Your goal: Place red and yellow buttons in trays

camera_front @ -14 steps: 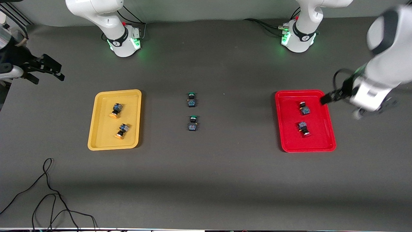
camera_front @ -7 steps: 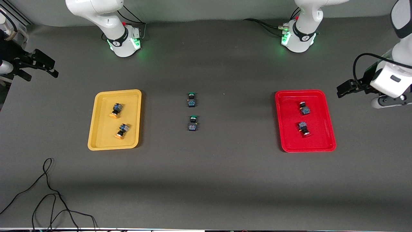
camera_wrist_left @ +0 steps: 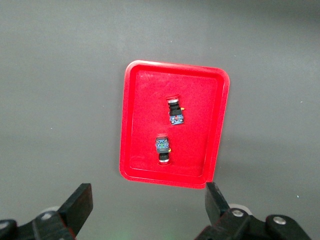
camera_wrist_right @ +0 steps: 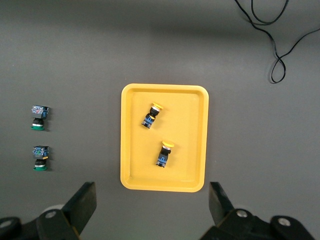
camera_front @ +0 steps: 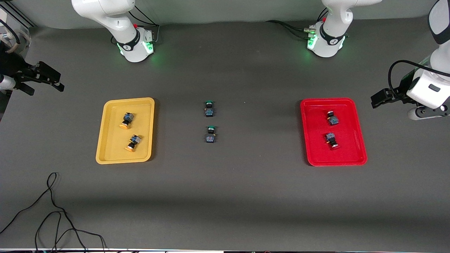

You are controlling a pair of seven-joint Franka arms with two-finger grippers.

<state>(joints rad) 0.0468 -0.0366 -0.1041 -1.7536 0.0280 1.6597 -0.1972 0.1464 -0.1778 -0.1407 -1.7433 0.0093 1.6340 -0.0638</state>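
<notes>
Left gripper (camera_wrist_left: 145, 212) drawn clear of red tray (camera_front: 358, 119) — fingers apart, right gripper (camera_wrist_right: 152, 212) barely shifted, fingers apart

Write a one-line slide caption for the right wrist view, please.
Open right gripper above the yellow tray holding two yellow buttons; two green buttons lie on the table beside the tray.

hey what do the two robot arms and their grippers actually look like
Both arms are glossy white with rounded shells; each base carries a black band and glows green. The left gripper and the right gripper are black, with flat, blocky fingers on a black body with silver screws. A black cable loops at the left wrist, and black cables run from both bases.
</notes>
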